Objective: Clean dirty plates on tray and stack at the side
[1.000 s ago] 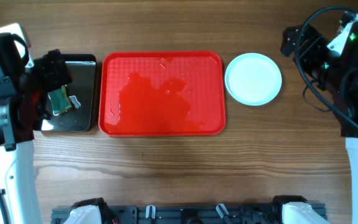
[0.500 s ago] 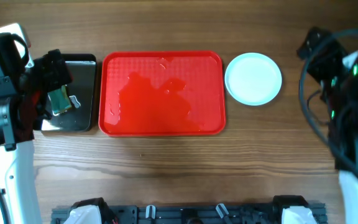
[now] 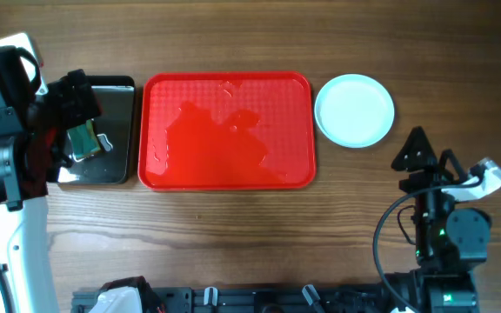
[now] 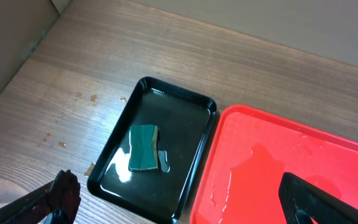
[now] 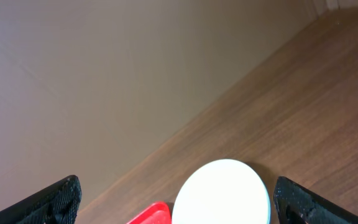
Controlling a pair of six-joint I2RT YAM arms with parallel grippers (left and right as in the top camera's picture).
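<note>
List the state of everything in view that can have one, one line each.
red tray, wet, no plates on it
white plate, on the table right of the red tray, top face clean; any plates beneath it are hidden
black tray, wet, holding the sponge
green sponge, lying flat in the black tray
left gripper, open, empty, above the black tray
right gripper, open, empty
</note>
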